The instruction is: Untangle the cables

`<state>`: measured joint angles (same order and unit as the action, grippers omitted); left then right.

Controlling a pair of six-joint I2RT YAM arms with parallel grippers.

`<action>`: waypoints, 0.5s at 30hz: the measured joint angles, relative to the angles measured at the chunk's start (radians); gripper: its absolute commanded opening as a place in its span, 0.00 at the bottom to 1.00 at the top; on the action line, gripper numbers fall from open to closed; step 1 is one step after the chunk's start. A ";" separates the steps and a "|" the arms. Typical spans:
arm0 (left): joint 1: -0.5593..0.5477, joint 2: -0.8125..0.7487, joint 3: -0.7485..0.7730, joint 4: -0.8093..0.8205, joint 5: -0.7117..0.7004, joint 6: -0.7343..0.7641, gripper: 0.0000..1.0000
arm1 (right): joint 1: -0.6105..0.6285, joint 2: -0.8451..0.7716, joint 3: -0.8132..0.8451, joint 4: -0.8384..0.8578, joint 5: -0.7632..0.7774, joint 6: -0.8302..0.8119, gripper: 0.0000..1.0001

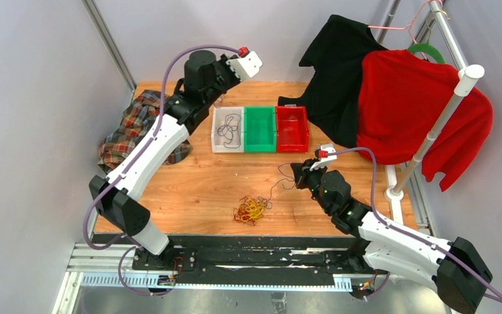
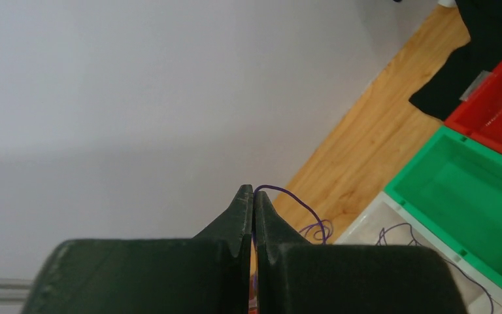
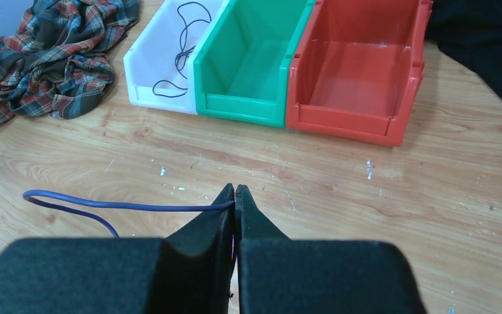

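At 6 o'clock on the tabletop (image 1: 196,183) the cables (image 1: 251,209) lie as a small knot of yellow-orange and dark red loops, string-thin and limp. Just past it, near 4 o'clock, the right fingers (image 3: 219,219) are closed on a glossy purple strand (image 3: 124,205) that trails back toward the knot. We judge this pull wants a slow, low draw away from the knot, else the whole bundle drags along. At 12 o'clock stand three hard, boxy plastic bins; the white bin (image 1: 227,150) holds one dark cable (image 1: 230,127), beside a green bin (image 1: 259,148) and a red bin (image 1: 292,148). High by the white one, the left fingers (image 2: 238,219) pinch a fine purple wire (image 2: 294,198); we would lower it before releasing.
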<state>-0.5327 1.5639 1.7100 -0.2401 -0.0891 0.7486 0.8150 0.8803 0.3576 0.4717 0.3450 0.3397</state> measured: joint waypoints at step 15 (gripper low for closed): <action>0.019 0.058 -0.204 0.038 0.009 -0.023 0.00 | -0.032 -0.019 0.000 -0.040 -0.005 0.000 0.01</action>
<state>-0.5133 1.6218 1.5059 -0.2024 -0.0803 0.7254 0.7826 0.8608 0.3576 0.4313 0.3397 0.3393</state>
